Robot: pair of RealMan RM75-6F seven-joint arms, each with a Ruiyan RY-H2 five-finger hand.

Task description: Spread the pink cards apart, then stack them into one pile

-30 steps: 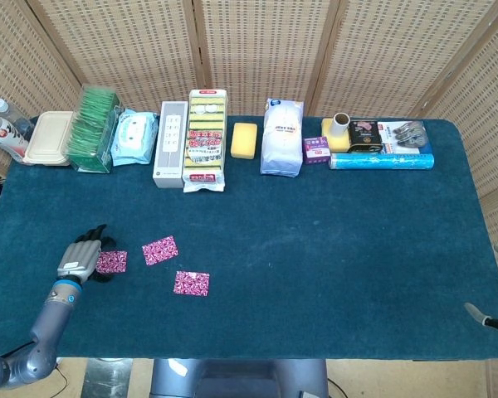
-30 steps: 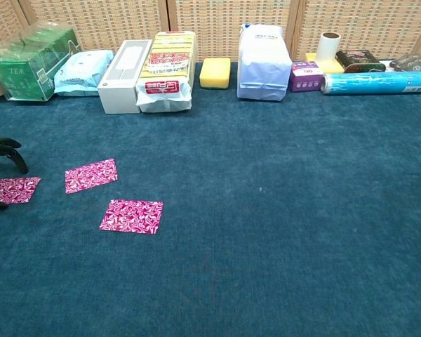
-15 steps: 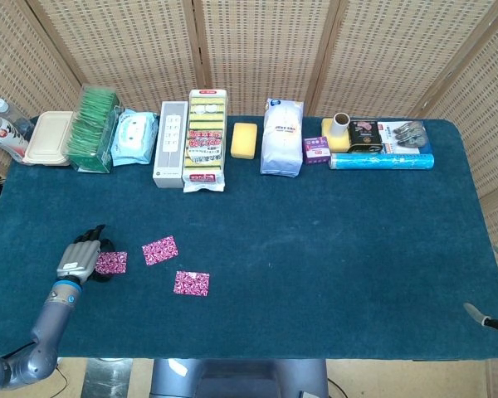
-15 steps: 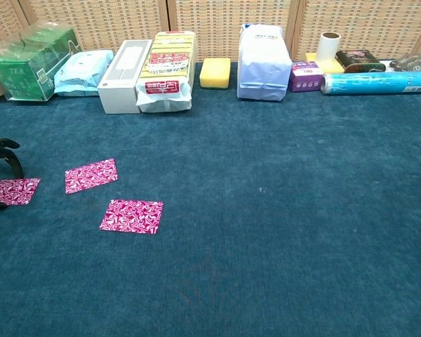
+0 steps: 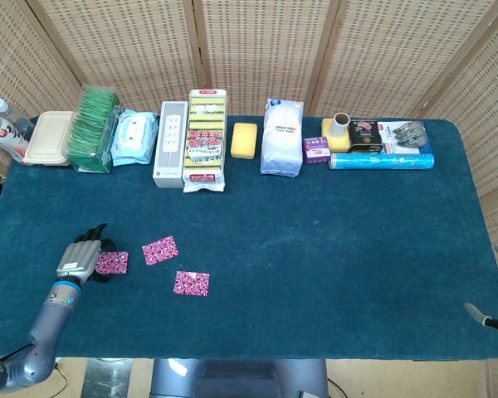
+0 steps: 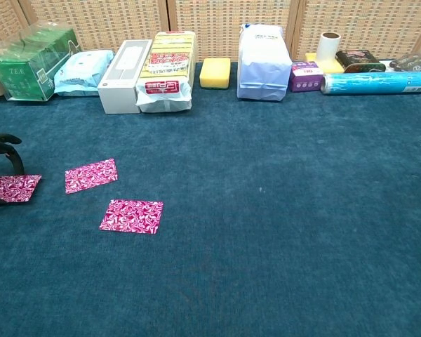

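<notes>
Three pink patterned cards are spread apart over the blue table (image 5: 332, 249). The leftmost card (image 5: 114, 263) (image 6: 15, 187) sits at my left hand (image 5: 80, 256) (image 6: 3, 149), whose dark fingers arch over its far edge while the thumb meets its near edge, pinching it and lifting it just off the cloth. The middle card (image 5: 159, 249) (image 6: 91, 175) lies just to the right, and the third card (image 5: 191, 283) (image 6: 132, 215) lies nearer the front. Only a sliver of my right hand (image 5: 486, 317) shows at the table's front right edge, too little to read its fingers.
A row of goods lines the back edge: green tea box (image 5: 95, 129), wipes pack (image 5: 134, 138), white box (image 5: 169, 143), yellow sponge (image 5: 245, 139), white bag (image 5: 282, 138), blue roll (image 5: 380, 161). Bottles (image 5: 2, 128) stand at the far left.
The leftmost card and my left hand have shifted very slightly to the right, toward the middle card. The other two cards have not moved.
</notes>
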